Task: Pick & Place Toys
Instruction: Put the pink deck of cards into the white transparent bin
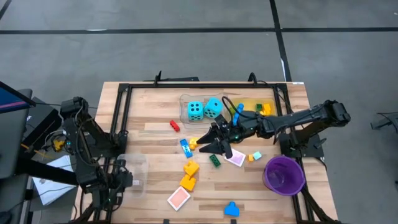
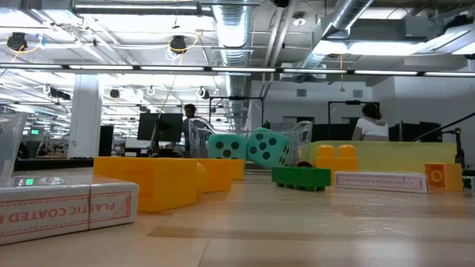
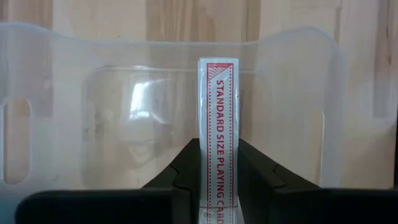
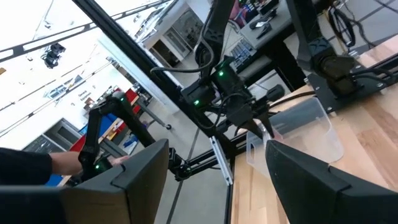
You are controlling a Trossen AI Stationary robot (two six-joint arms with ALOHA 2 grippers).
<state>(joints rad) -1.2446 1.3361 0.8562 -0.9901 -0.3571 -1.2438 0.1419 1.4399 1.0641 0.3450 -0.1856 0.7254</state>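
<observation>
My left gripper (image 3: 217, 163) is at the table's near left, over a clear tray (image 1: 134, 167), shut on a white-and-red playing-card box (image 3: 217, 106). My right gripper (image 1: 214, 142) hangs level and open over the middle of the table, with nothing between its fingers (image 4: 149, 174). Two turquoise dice (image 1: 195, 111) (image 1: 213, 107) sit in a clear tray at the far side. Loose bricks lie on the wood: yellow (image 1: 190, 168), orange (image 1: 188, 182), green (image 1: 215, 160), blue (image 1: 231, 210), red (image 1: 175, 126). Pink-faced playing-card boxes (image 1: 179, 198) (image 1: 236, 159) lie flat on the table. My left gripper pinches the card box between its two fingers by its two broad faces, near one end (image 3: 217, 186). The fingers come from above, pointing steeply down, and lie along the box. The box's narrow printed side faces the wrist camera. Its free end reaches out over the clear tray (image 3: 124, 124).
A purple bowl (image 1: 284, 174) stands at the near right. A yellow tray (image 1: 258, 107) sits at the far right, beside the dice. A black frame (image 1: 121, 118) runs along the table's left and far edges. Bare wood lies between the clear tray and the bricks.
</observation>
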